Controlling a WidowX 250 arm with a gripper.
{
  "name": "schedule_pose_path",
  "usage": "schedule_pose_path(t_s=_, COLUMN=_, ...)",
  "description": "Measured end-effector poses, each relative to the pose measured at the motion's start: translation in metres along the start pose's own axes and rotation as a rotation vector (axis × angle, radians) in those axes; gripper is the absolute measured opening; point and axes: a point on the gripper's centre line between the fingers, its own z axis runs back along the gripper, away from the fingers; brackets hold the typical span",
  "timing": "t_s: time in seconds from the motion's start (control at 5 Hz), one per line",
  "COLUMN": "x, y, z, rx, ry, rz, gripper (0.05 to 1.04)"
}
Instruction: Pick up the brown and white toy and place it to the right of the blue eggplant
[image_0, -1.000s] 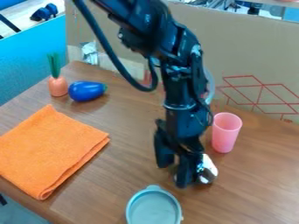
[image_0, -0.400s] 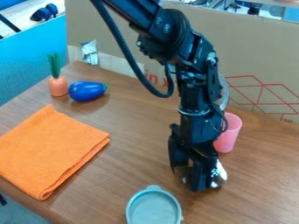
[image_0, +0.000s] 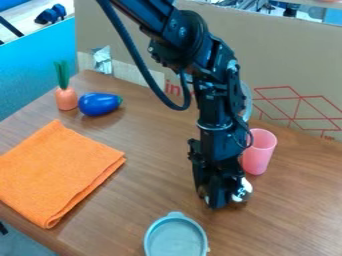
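My gripper (image_0: 215, 196) hangs low over the table, right of centre, pointing down. Its fingers are close together, shut on a shiny silver object (image_0: 242, 191). That object's rounded end shows to the right of the fingers and a small bit glints at their left; the middle is hidden behind them. Just behind and to the right of the gripper stands an upright pink cup (image_0: 259, 152), its left edge partly covered by the arm. In front, toward the lower left, lies a round grey-blue lidded container or bowl (image_0: 176, 239).
A folded orange cloth (image_0: 57, 172) covers the left of the table (image_0: 150, 145). Behind it are a blue toy eggplant (image_0: 99, 104) and an orange toy carrot (image_0: 66, 98) with a green top. A cardboard wall (image_0: 294, 65) borders the back.
First the gripper shifted right with the silver object, then a little back left and away from the camera. Its fingers have drawn closer together.
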Motion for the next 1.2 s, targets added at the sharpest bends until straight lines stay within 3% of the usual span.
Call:
schedule_pose_path(t_s=0.2, x=-0.011, y=0.003, z=0.002, rx=-0.003, ry=0.0, rz=0.031, gripper=0.271)
schedule_pose_path(t_s=0.4, x=-0.019, y=0.011, z=0.025, rx=0.018, ry=-0.059, rz=0.098, gripper=0.206)
schedule_pose_path(t_s=0.6, x=-0.029, y=0.032, z=0.053, rx=0.085, ry=-0.108, rz=0.227, gripper=0.182)
schedule_pose_path(t_s=0.8, x=-0.036, y=0.058, z=0.067, rx=0.143, ry=-0.109, rz=0.369, gripper=0.175)
schedule_pose_path(t_s=1.0, x=-0.025, y=0.084, z=0.077, rx=0.197, ry=-0.189, rz=0.478, gripper=0.175)
schedule_pose_path(t_s=1.2, x=-0.013, y=0.103, z=0.076, rx=0.224, ry=-0.223, rz=0.576, gripper=0.175)
